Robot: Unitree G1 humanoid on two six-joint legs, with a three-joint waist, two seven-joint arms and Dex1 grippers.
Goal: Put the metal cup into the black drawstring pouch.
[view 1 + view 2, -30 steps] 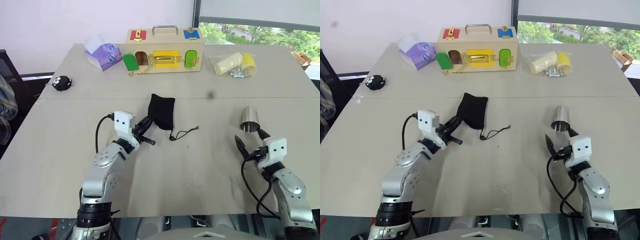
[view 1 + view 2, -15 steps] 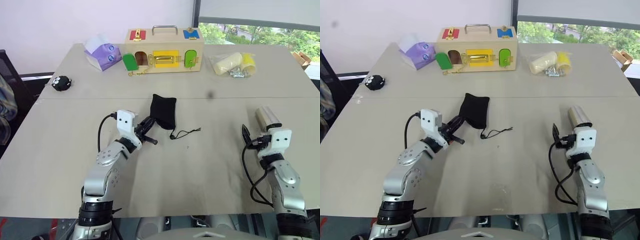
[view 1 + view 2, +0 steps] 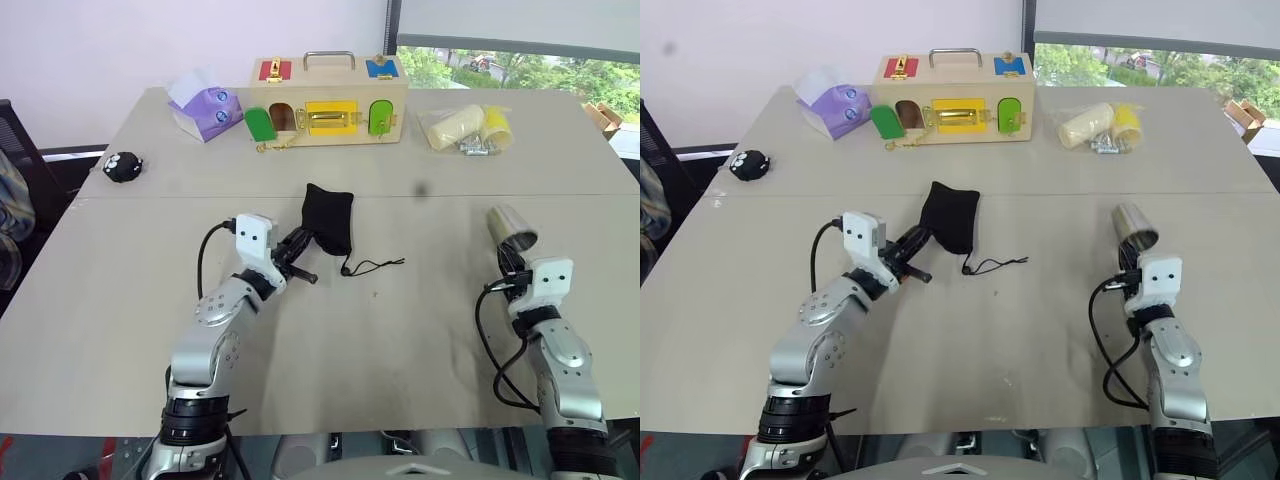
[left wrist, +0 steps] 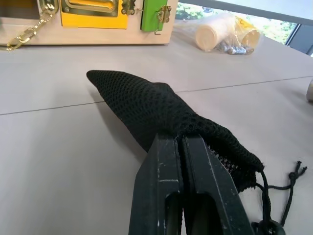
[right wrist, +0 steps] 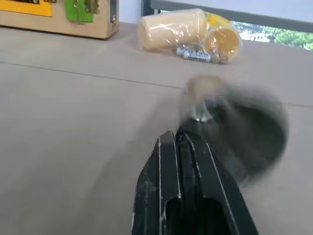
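Observation:
The black drawstring pouch [image 3: 330,220] lies at mid-table, its cord and bead [image 3: 375,266] trailing toward the right. My left gripper [image 3: 300,240] is shut on the pouch's near edge, and the left wrist view shows the mesh fabric [image 4: 161,105] pinched between the fingertips [image 4: 172,142]. The metal cup [image 3: 510,226] lies tipped over at the right, its open mouth facing my right gripper [image 3: 508,258]. In the right wrist view that gripper [image 5: 178,137] is shut with nothing seen between its fingers. The blurred cup [image 5: 239,132] sits just past its tips.
At the table's far side stand a wooden lock box [image 3: 328,100], a purple tissue pack [image 3: 207,105] and a cream-yellow cylinder in clear plastic [image 3: 465,128]. A black fuzzy ball [image 3: 124,166] sits at the far left. A seam [image 3: 200,196] crosses the table.
The cup stood mouth-down, then toppled onto its side and turned its mouth toward me. My right gripper went from open to shut. The left gripper kept hold of the pouch.

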